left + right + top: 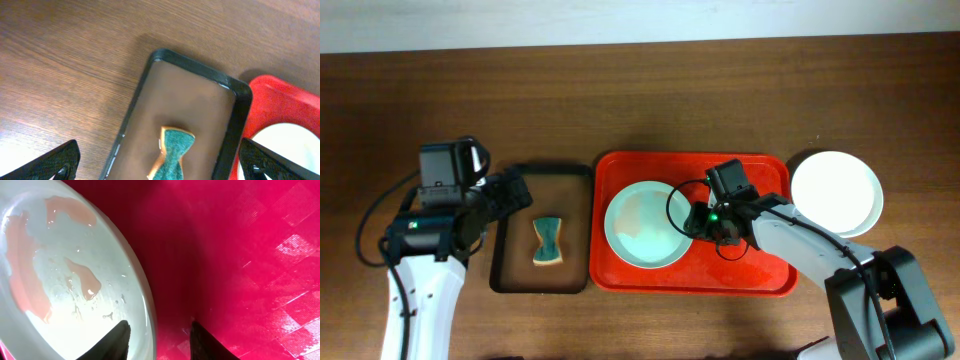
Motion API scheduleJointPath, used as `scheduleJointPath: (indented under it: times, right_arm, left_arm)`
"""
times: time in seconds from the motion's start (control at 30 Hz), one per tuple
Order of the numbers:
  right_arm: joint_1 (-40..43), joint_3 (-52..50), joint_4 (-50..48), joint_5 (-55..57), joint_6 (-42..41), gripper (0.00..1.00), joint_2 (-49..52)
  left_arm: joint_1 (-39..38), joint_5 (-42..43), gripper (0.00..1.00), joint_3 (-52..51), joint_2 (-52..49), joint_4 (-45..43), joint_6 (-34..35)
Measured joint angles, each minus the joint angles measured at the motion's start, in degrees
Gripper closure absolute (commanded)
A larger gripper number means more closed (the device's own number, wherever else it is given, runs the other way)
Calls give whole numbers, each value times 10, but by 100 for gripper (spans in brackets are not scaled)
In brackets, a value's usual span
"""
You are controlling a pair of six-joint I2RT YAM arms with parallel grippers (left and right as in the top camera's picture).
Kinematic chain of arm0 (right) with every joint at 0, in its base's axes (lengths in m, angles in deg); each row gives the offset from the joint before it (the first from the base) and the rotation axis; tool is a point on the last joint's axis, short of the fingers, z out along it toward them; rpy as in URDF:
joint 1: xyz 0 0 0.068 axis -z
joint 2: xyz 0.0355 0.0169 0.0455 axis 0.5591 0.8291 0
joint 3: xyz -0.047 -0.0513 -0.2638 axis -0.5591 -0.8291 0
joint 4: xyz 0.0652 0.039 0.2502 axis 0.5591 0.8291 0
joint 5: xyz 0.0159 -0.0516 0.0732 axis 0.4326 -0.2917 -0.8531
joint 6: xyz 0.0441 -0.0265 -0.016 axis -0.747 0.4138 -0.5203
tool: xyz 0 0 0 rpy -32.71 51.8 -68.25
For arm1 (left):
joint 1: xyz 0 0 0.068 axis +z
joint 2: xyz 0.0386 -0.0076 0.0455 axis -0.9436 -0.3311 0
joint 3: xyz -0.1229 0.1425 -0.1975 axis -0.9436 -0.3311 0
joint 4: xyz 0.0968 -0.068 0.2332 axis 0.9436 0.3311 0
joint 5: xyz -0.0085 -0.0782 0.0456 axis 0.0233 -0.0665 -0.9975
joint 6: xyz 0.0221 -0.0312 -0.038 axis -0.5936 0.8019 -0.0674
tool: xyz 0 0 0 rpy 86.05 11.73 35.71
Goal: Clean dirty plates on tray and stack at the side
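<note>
The right gripper (159,339) sits low in the frame, fingers apart around the green plate's (65,270) rim; the plate fills the left, on the red tray (250,255). The left gripper (160,162) is spread wide above the sponge (172,160).

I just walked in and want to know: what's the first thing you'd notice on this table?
The big red tray in the middle jumps out, with a pale green plate on it, wet and smeared pinkish. The right pincer straddles that plate's rim. A white plate sits off to the right, and a bow-shaped green sponge lies in the black tray left.
</note>
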Motion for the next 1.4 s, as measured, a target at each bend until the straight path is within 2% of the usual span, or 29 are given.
scheduleJointPath:
  times: [0.17, 0.4, 0.9, 1.2, 1.23, 1.4]
  right_arm:
    - [0, 1, -7, 4, 0, 61, 4]
    - [0, 2, -10, 7, 0, 96, 12]
    - [0, 3, -9, 6, 0, 96, 15]
    - [4, 188, 216, 15, 0, 96, 19]
    - [4, 218, 229, 13, 0, 96, 19]
    - [-3, 231, 195, -17, 0, 96, 19]
  left_arm:
    - [10, 0, 1, 0, 3, 0, 5]
    - [10, 0, 1, 0, 3, 1, 5]
    - [10, 0, 1, 0, 3, 1, 5]
    - [10, 0, 1, 0, 3, 2, 5]
    - [10, 0, 1, 0, 3, 2, 5]
    - [10, 0, 1, 0, 3, 2, 5]
